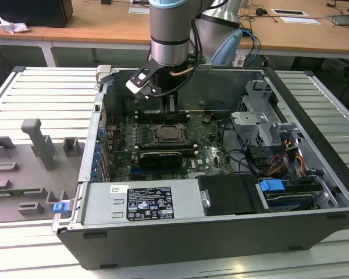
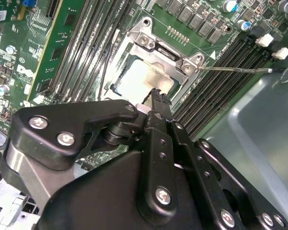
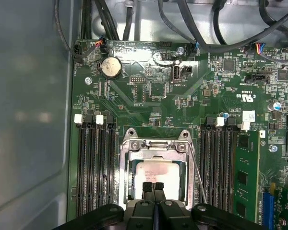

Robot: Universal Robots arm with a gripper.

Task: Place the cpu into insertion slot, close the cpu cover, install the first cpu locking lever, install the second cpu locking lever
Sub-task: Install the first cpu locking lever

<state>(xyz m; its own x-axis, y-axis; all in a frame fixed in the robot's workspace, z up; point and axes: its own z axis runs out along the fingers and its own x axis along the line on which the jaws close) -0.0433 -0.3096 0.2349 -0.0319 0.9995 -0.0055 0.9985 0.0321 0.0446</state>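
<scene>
1. The cpu (image 3: 156,173) lies flat on the motherboard (image 3: 149,103), metal top upward, edges parallel to the memory slots (image 3: 93,167)
2. The cpu cover (image 3: 153,145) lies flat around it
3. The gripper (image 3: 153,186) has jaws together, tips over the cpu

Your gripper (image 3: 153,186) hides one edge of the cpu (image 3: 156,170) (the cover (image 3: 153,149) too); the arm (image 1: 171,29) is cut off at the exterior view's top.
</scene>
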